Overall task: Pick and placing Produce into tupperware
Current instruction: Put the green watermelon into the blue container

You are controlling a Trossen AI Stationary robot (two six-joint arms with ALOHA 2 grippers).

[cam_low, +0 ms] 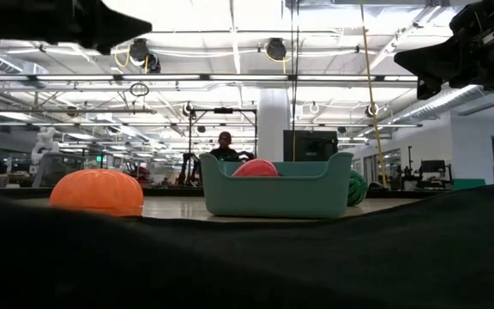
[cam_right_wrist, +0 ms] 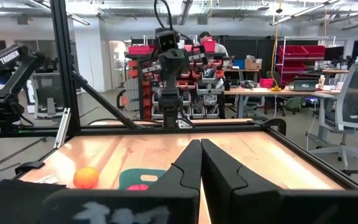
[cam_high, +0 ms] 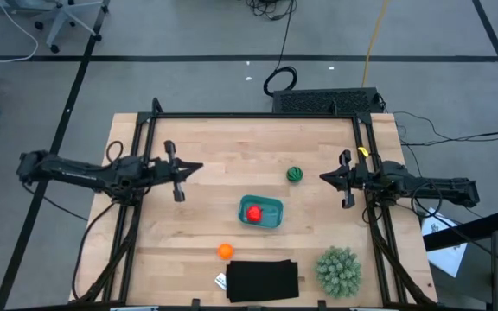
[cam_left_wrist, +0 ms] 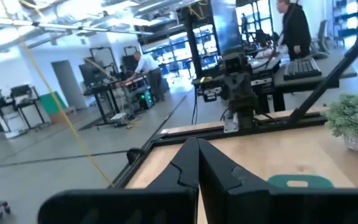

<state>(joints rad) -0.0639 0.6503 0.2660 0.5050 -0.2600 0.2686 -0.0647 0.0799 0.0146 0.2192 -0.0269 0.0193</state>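
Note:
The teal tupperware (cam_high: 261, 212) stands mid-table with the red produce piece (cam_high: 253, 213) inside it. The orange piece (cam_high: 224, 250) lies on the wood near the front, and the dark green piece (cam_high: 294, 174) rests on the wood beyond the container. My left gripper (cam_high: 199, 167) hangs shut and empty above the table's left part, pointing level toward the right. My right gripper (cam_high: 322, 177) hangs shut and empty at the right, pointing left. In the low view the orange piece (cam_low: 98, 190) lies left of the tupperware (cam_low: 276, 186).
A black flat rectangle (cam_high: 263, 281) lies at the front edge with a small white tag beside it. A pale-green spiky plant ball (cam_high: 338, 269) sits at the front right. A dark frame (cam_high: 258, 116) borders the table's far side. People work at benches beyond.

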